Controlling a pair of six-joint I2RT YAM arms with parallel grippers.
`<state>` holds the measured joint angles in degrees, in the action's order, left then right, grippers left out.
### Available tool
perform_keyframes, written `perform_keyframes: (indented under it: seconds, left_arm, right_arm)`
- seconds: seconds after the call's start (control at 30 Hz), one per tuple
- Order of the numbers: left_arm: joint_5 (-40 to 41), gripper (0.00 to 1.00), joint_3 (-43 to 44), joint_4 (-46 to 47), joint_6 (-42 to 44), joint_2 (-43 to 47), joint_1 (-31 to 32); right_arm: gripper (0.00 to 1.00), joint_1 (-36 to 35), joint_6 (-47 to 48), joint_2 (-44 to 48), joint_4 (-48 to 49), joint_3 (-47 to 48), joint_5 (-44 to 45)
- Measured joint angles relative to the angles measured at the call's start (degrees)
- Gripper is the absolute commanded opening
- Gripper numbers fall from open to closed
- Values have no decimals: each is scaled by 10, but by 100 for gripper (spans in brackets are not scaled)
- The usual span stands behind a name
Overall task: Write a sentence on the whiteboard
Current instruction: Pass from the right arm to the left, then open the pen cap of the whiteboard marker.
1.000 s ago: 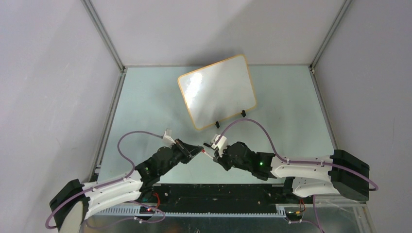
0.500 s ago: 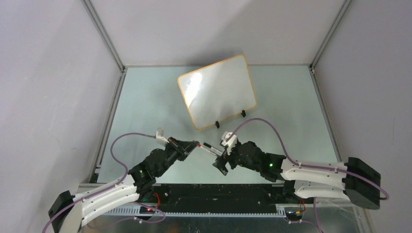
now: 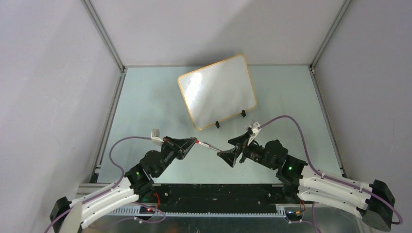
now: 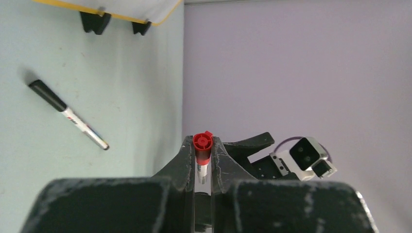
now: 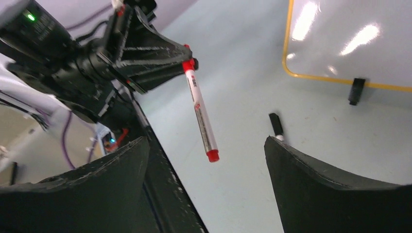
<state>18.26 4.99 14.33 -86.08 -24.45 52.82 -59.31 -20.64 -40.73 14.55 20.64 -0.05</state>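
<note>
Left gripper (image 3: pixel 195 142) jaws clamped on cap end of red marker (image 5: pixel 200 114), holding it out mid-air. Right gripper (image 5: pixel 204 145) jaws wide open around its free end, probably to take or uncap it. Whiteboard (image 3: pixel 218 92) stands blank at far side of table (image 3: pixel 145 107), no sentence yet.

The whiteboard (image 3: pixel 217 92) is glossy, the table (image 3: pixel 145 109) matt, the black plastic fingers (image 5: pixel 330 194) matt and grainy.
</note>
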Motion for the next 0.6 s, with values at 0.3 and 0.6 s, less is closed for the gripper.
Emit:
perform_keyframes:
  seconds: [0.3, 0.6]
  left_arm:
    - [-16, 0, 1, 55, -43, -27, 0]
    - [-31, 0, 1, 101, -70, -54, 0]
  right_arm:
    - [80, -39, -65, -32, 76, -1, 40]
    - [61, -72, -85, -109, 163, -1, 92]
